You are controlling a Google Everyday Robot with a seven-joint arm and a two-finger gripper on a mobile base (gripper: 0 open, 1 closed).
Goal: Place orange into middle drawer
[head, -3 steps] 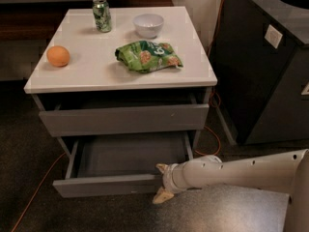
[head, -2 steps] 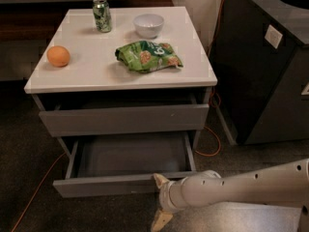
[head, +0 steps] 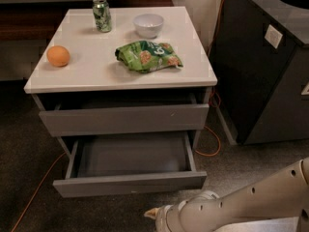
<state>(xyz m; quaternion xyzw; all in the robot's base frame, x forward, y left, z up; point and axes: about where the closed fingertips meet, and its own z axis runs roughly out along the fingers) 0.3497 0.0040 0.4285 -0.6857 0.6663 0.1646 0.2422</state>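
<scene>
The orange (head: 58, 56) rests on the left side of the white cabinet top (head: 91, 71), near its edge. Below it, the middle drawer (head: 129, 182) is pulled far out, and its grey inside holds nothing. My gripper (head: 151, 213) is low at the bottom edge of the camera view, in front of and below the drawer's front. It touches neither the drawer nor the orange. Only its tip shows at the end of the white arm (head: 241, 204), which comes in from the lower right.
A green can (head: 102, 14), a white bowl (head: 148, 25) and a green snack bag (head: 147, 56) also sit on the top. The top drawer (head: 124, 120) stands slightly out. A dark cabinet (head: 263, 71) stands close on the right. An orange cable (head: 214, 146) lies on the carpet.
My gripper has dropped lower and pulled back from the open drawer's right front corner toward the bottom of the view. The drawer and the orange have stayed put.
</scene>
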